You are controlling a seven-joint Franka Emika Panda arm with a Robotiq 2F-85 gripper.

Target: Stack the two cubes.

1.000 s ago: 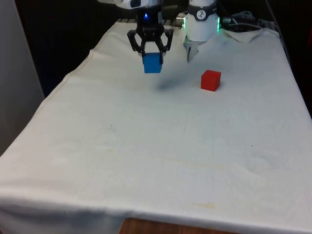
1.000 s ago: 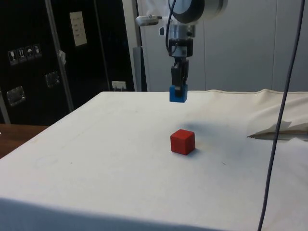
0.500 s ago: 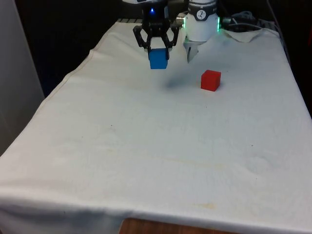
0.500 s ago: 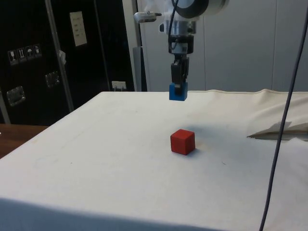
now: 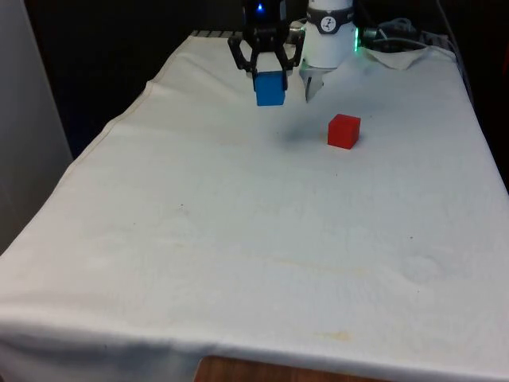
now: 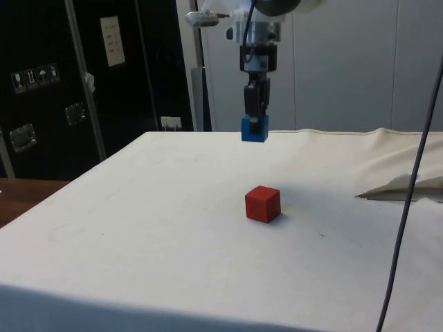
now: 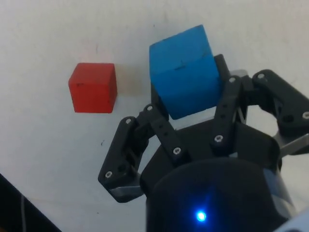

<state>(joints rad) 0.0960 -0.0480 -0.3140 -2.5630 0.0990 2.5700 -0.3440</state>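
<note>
White cloth over the whole table (image 5: 238, 239), barely creased. Black two-finger gripper (image 5: 269, 73) up in the air, clamped on a small solid blue cube (image 5: 270, 88), with the cube well above the cloth. Small red cube (image 5: 343, 130) sitting flat on the cloth, off toward the front view's right of the blue one and well apart. Probably light and rigid, flat-sided, so easy to pinch on opposite faces, maybe a bit slick. Needs squaring up over red before letting go.
</note>
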